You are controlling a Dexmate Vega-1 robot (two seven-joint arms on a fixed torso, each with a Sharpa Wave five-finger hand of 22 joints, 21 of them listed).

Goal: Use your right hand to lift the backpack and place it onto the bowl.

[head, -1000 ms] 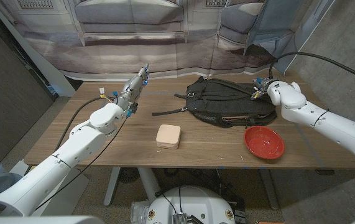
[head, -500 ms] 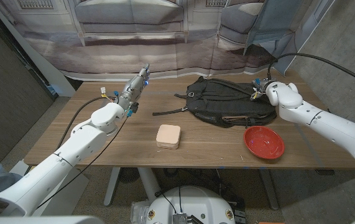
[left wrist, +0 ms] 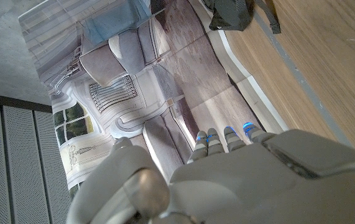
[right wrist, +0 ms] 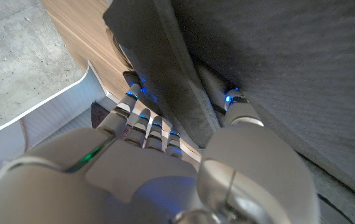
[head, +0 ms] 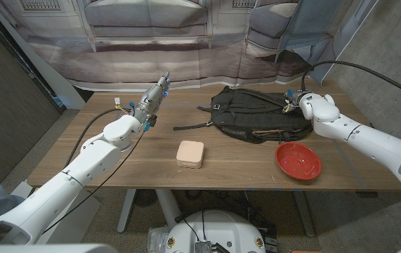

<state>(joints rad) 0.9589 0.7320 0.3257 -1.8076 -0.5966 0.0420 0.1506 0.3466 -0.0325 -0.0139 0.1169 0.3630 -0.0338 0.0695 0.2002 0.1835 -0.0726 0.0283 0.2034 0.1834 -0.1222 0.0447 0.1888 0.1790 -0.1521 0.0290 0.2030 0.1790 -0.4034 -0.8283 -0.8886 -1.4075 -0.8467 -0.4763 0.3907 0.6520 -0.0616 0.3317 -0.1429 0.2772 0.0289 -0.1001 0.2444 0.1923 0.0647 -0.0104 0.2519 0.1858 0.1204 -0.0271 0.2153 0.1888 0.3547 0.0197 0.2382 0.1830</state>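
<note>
A black backpack (head: 253, 116) lies flat at the back right of the wooden table (head: 242, 165), one strap (head: 189, 127) trailing toward the middle. In front of its right end stands a red bowl (head: 298, 159) with nothing in it. My right hand (head: 300, 104) is at the backpack's right end. In the right wrist view the fingers (right wrist: 146, 121) reach behind a fold of the backpack's fabric (right wrist: 289, 62) and the thumb (right wrist: 236, 109) presses on its other side. My left hand (head: 152, 100) is raised at the back left, fingers stretched and holding nothing, far from the backpack (left wrist: 230, 12).
A small beige square box (head: 190, 153) sits near the table's middle front, left of the bowl. A printed backdrop (head: 186, 42) hangs behind the table's far edge. Bare wood lies between the box and the bowl.
My right hand has slid a little leftward along the table, closer into the backpack's right end. The backpack, bowl and left arm have stayed put.
</note>
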